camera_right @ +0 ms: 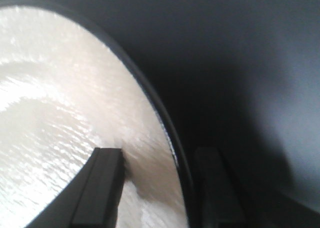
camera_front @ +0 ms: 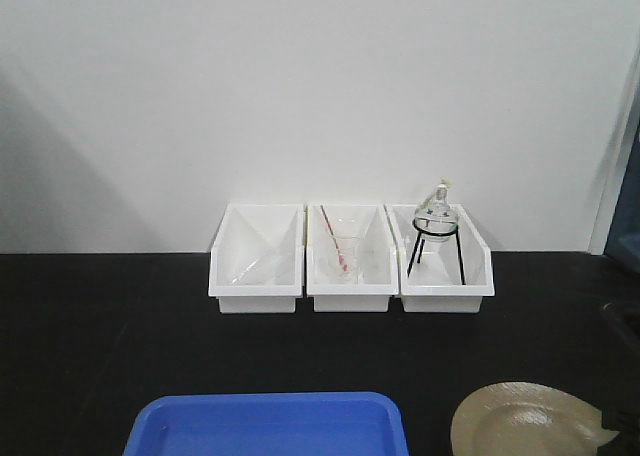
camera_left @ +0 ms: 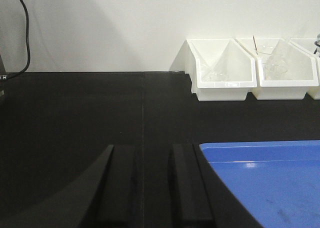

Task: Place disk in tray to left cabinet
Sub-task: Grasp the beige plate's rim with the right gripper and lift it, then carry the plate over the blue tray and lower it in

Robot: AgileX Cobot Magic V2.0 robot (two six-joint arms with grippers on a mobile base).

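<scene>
The tan disk (camera_front: 520, 424) with a thin black rim lies on the black table at the front right. The blue tray (camera_front: 265, 426) lies to its left at the front edge and holds nothing in the part that shows. My right gripper (camera_right: 160, 155) is open and straddles the disk's (camera_right: 60, 113) right rim, with one finger over the disk's face and the other outside the rim. My left gripper (camera_left: 152, 153) is open and empty, well above the table just left of the tray (camera_left: 270, 183). The cabinet is out of view.
Three white open-front bins (camera_front: 350, 256) stand in a row against the white wall. The middle one holds a glass beaker with a rod, and the right one holds a round flask on a black wire stand (camera_front: 435, 231). A black cable (camera_left: 25, 33) hangs at far left.
</scene>
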